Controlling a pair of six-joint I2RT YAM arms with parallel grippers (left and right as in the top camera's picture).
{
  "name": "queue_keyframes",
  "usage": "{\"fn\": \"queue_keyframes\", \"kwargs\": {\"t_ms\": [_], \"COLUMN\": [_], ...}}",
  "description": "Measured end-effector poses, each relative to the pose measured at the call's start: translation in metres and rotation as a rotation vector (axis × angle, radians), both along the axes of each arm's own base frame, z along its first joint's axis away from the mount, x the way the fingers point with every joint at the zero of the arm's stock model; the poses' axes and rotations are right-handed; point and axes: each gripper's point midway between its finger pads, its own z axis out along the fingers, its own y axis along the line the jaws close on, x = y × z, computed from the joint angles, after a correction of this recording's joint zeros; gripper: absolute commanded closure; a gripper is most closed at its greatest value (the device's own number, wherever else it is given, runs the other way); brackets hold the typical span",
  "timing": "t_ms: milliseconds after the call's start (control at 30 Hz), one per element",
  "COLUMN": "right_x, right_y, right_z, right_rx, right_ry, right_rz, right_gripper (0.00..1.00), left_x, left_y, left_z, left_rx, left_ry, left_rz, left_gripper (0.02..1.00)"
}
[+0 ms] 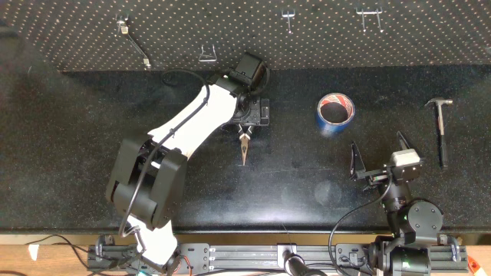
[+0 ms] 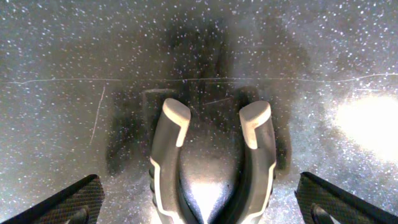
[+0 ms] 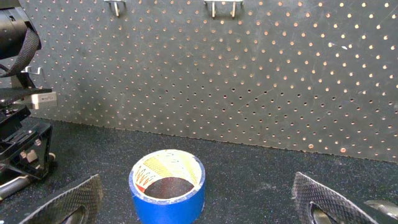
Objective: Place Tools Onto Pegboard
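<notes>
Grey-handled pliers point(image 1: 244, 146) lie on the black table, nose toward the front edge. My left gripper point(image 1: 249, 116) hovers over their handles. In the left wrist view the pliers point(image 2: 214, 155) rest between the open fingers point(image 2: 62, 205), which do not touch them. The pegboard point(image 1: 307, 38) runs along the back; a metal key point(image 1: 134, 42) hangs on it at the left. A blue tape roll point(image 1: 335, 113) and a hammer point(image 1: 439, 130) rest on the right half of the table. My right gripper point(image 1: 378, 153) stands open and empty in front of the tape roll point(image 3: 168, 183).
Bare metal hooks point(image 1: 207, 54) point(image 1: 288, 17) point(image 1: 370, 15) stick out of the pegboard. In the right wrist view, hooks point(image 3: 222, 7) show above the tape, and the left arm point(image 3: 18, 124) stands off to the side.
</notes>
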Motion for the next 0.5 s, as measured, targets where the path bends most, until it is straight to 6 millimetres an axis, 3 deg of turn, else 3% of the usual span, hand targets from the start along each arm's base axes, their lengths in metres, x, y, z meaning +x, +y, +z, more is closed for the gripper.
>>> {"fn": "queue_keyframes", "kwargs": {"t_ms": [500], "right_x": [0.0], "right_y": [0.0], "right_z": [0.0], "right_rx": [0.0], "right_ry": [0.0], "right_rz": [0.0], "right_gripper": [0.005], "left_x": [0.004], "left_y": [0.0015], "left_z": [0.0006], "left_rx": [0.011], "left_ry": [-0.019], "left_rz": [0.003], "left_gripper": [0.018]}}
